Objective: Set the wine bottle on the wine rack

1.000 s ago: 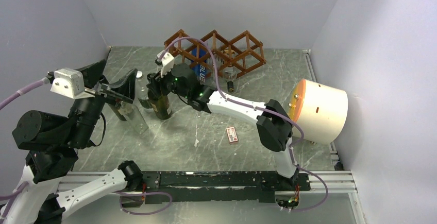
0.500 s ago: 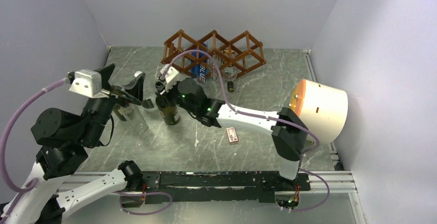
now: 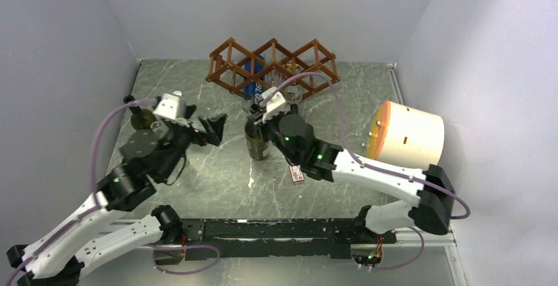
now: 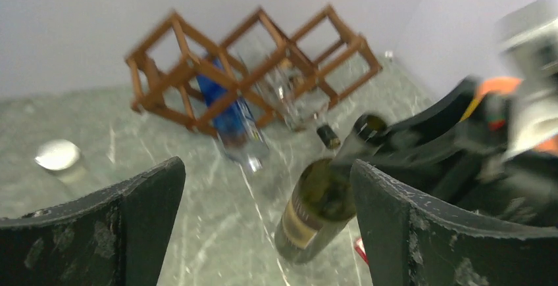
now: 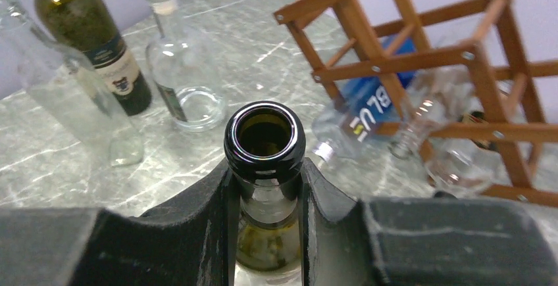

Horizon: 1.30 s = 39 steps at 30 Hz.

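green glass wine bottle upright mid-worktop, near wooden wine rack at far edge, neck clamped in right pincer; left pincer wide open, empty, alongside.

The only lettering I can read is on the blue-labelled bottle lying in the wine rack, just ahead and to the right of the right gripper. It shows big white capitals, "BL" and then part of what looks like a "U", with the rest too faint to make out. Ahead and to the left of that gripper, the dark bottle wears a navy label with pale print too fine to read. The wine bottle pinched in the gripper has a cream label, but it is only a blur. Back beside the gripper's arm lies a small red-and-white box, and its print is too small to read.
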Motion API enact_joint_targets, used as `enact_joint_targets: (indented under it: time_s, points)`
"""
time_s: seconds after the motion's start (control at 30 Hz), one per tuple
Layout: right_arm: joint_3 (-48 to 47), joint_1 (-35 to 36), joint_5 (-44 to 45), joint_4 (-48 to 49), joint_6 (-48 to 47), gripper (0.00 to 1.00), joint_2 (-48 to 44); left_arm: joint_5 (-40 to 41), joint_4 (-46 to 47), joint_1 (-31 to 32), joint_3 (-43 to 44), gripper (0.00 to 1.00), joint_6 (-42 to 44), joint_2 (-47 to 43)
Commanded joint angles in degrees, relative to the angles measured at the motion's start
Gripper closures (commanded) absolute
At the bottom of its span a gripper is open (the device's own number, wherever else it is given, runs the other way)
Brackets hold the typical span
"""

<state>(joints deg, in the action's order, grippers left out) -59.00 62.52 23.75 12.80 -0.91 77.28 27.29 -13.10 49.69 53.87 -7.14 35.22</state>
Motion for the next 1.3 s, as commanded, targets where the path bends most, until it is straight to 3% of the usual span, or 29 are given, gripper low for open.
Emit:
enact_joint_targets:
  time_s: [0.0,0.3,0.4,0.63,0.93,1.27]
  points:
    - [2.08,-0.18,8.27,1.16,3.09,1.00,-8.45,-0.44,3.84,-0.29,-4.92,0.01,-15.15,4.32]
    - [5.63,-0.18,14.59,-4.51,7.39,1.00,-18.16,-4.30,11.12,-0.30,-12.40,0.01,-20.36,10.27]
    - [5.98,-0.14,14.78,-5.38,7.92,1.00,-19.81,-7.41,14.04,-0.28,-14.30,0.06,-19.52,11.36]
    - [5.53,-0.16,13.52,-5.73,8.58,1.00,-22.68,-25.77,26.04,-0.30,-21.03,0.03,-7.54,12.07]
    - [3.77,-0.17,5.15,-6.24,9.06,1.00,-26.12,-36.59,35.02,-0.29,-22.75,0.05,-1.93,18.32]
    - [3.07,-0.14,-5.35,-4.47,9.85,1.00,-30.57,-43.44,43.79,-0.23,-23.41,0.05,5.20,21.74]
